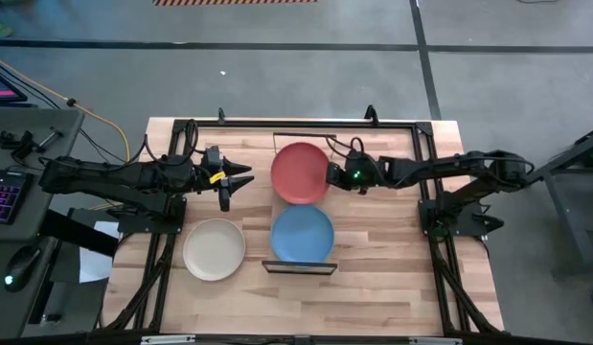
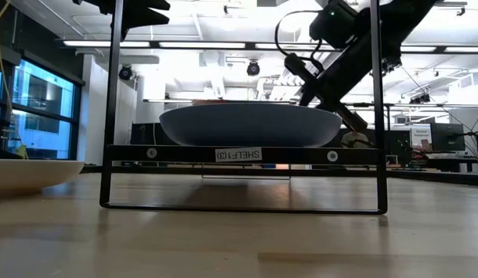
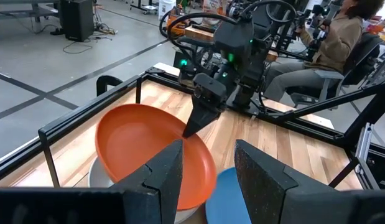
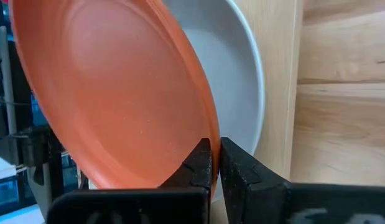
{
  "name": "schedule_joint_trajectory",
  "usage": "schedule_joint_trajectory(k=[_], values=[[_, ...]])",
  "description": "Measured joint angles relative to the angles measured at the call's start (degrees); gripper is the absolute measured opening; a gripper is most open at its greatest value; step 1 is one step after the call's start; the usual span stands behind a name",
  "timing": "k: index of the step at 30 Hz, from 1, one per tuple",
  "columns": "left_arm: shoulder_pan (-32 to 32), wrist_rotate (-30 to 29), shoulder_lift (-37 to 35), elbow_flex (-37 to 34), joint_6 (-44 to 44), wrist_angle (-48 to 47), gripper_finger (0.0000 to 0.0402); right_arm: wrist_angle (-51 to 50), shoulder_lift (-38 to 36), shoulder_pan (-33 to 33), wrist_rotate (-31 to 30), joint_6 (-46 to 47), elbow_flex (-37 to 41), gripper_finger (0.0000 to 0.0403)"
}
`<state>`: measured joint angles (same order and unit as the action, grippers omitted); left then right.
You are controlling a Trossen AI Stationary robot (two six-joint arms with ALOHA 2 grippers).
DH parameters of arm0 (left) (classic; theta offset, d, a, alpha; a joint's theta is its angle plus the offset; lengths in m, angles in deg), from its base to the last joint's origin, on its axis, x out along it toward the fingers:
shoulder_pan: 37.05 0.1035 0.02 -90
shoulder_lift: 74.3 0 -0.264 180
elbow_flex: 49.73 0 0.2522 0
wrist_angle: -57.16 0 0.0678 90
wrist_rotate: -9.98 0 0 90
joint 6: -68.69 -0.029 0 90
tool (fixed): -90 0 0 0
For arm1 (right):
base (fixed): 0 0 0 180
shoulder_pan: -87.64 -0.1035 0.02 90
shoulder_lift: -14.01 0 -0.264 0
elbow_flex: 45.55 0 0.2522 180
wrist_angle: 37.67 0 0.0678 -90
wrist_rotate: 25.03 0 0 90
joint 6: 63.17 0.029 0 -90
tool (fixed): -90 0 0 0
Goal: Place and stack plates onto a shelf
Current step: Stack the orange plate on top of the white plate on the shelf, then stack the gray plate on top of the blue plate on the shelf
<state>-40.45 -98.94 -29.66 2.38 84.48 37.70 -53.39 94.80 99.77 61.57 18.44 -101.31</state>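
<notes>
The red plate (image 1: 299, 172) is tilted over the pale blue-white plate (image 4: 245, 81) at the far part of the shelf (image 1: 299, 267). My right gripper (image 1: 331, 175) is shut on the red plate's right rim. The blue plate (image 1: 302, 234) rests flat on the shelf's near part and also shows in the low view (image 2: 250, 123). The cream plate (image 1: 214, 249) lies on the tabletop to the left of the shelf. My left gripper (image 1: 240, 177) is open and empty, just left of the red plate. My right gripper pinches the red plate's rim (image 4: 201, 134) between its two fingers, at the edge toward the table's right. The fingers (image 3: 198, 121) come from the table's right, slanting down. The plate is tilted above the pale plate; whether its lower edge rests on that plate I cannot tell.
Black wire frames stand at the shelf's short ends (image 2: 113, 108). A black metal frame (image 1: 425, 163) runs round the tabletop. A person (image 3: 341, 37) sits beyond the table's right side. Bare wood lies to the right of the shelf (image 1: 382, 240).
</notes>
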Motion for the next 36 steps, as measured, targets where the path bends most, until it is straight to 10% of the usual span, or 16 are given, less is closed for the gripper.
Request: schedule_joint_trajectory(k=[19,36], values=[[0.00,0.01,0.00,-0.02,0.04,-0.01,0.0133,-1.16,-2.83,1.89,3.50,-11.85,0.00,0.0166],[0.00,0.04,0.00,-0.04,0.61,-0.02,0.0133,-5.06,-18.05,3.59,7.97,-30.20,0.00,0.0176]])
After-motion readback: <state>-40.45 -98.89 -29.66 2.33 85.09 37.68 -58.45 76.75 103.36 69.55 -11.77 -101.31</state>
